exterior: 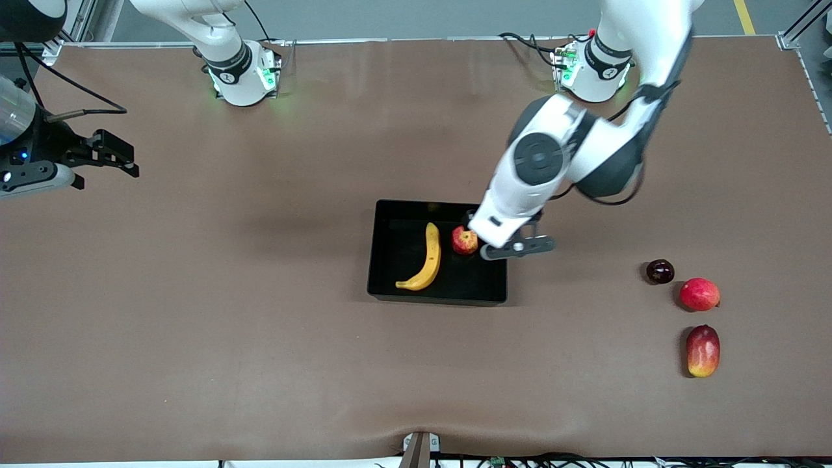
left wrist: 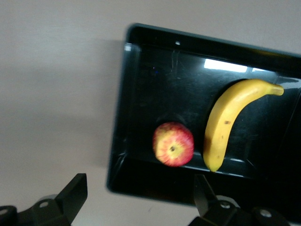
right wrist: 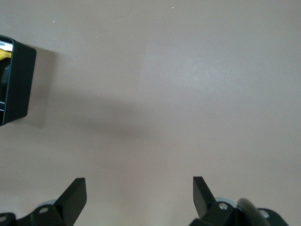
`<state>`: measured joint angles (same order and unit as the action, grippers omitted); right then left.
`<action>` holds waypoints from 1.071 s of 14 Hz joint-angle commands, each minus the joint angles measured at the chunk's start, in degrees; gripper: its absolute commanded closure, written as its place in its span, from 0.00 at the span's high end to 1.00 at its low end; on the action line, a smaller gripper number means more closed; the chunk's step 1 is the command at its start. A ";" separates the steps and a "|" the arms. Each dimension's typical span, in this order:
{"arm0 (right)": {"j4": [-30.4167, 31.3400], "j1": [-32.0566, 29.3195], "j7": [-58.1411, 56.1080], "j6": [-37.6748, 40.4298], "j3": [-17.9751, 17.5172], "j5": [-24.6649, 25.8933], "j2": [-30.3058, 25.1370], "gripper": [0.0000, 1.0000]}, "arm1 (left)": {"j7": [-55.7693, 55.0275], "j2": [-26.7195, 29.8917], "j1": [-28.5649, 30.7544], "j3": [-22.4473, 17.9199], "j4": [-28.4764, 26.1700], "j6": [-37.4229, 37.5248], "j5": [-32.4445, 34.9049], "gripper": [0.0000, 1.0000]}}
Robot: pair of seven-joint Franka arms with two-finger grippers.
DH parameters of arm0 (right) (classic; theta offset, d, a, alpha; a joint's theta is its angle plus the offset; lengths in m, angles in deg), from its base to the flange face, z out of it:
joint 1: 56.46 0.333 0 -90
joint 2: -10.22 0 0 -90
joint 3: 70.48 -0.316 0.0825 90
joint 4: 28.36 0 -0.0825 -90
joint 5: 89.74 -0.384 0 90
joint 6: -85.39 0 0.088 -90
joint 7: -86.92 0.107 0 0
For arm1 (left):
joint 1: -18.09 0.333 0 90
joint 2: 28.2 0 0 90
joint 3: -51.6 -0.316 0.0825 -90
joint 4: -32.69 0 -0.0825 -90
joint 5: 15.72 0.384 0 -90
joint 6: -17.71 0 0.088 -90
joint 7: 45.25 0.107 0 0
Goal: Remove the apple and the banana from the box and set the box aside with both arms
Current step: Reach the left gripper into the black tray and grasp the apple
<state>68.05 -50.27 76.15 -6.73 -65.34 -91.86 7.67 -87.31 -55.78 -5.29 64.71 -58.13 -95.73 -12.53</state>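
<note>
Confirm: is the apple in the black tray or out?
In. The apple lies on the black tray's floor beside the banana, inside its walls.

No text, label or number can be read anywhere; the arm bases' marks look too small.

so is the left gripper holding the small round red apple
No, the small round red apple lies free in the glossy black plastic tray, with the open left gripper above it.

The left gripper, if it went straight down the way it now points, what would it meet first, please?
Probably the tray's wall at the left arm's end. The left gripper hangs open astride that wall, pointing down, one finger over bare table; the apple lies just inside. Depth is unclear.
</note>
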 commanded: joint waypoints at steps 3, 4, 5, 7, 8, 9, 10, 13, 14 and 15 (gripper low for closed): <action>-0.96 0.32 0.48 -0.16 0.23 0.88 1.05 1.00 | -0.82 -7.22 -3.07 -0.46 1.26 -7.40 3.05 1.00; -0.96 0.41 0.48 -0.17 0.23 0.80 1.05 1.00 | -0.91 -8.53 -3.07 -0.37 1.26 -8.28 4.45 1.00; -0.96 0.76 0.48 0.01 0.23 0.80 1.05 1.00 | -1.00 -9.77 -3.68 -0.37 1.26 -8.64 5.77 1.00; -0.96 0.67 0.48 0.01 0.23 0.80 1.05 1.00 | -2.31 -11.62 -3.87 -0.37 1.26 -9.08 6.13 1.00; -0.96 0.50 0.48 -0.08 0.23 0.80 1.05 1.00 | -2.66 -11.89 -3.95 -0.28 1.09 -9.08 6.13 1.00; -1.05 0.67 0.48 -0.08 0.23 0.80 1.05 1.00 | -3.02 -12.24 -4.21 -0.28 1.09 -9.08 6.04 1.00; -1.05 0.93 0.48 -0.25 0.23 0.80 1.05 1.00 | -3.45 -12.85 -4.48 -0.28 1.09 -9.08 6.04 1.00; -1.05 0.76 0.48 -1.13 0.14 0.80 1.14 1.00 | -3.99 -13.12 -4.83 -0.28 -0.14 -8.91 6.04 0.98; -1.05 0.93 0.48 -1.05 0.14 0.80 1.14 1.00 | -3.99 -13.21 -4.83 -0.28 -0.40 -8.99 6.04 0.84; -1.05 0.93 0.48 -0.96 0.14 0.80 1.06 1.00 | -3.81 -13.03 -4.75 -0.28 -0.41 -8.82 6.04 0.67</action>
<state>68.05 -50.22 76.16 -7.97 -65.51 -91.85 8.31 -89.91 -69.18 -9.70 64.71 -58.27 -104.74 -7.81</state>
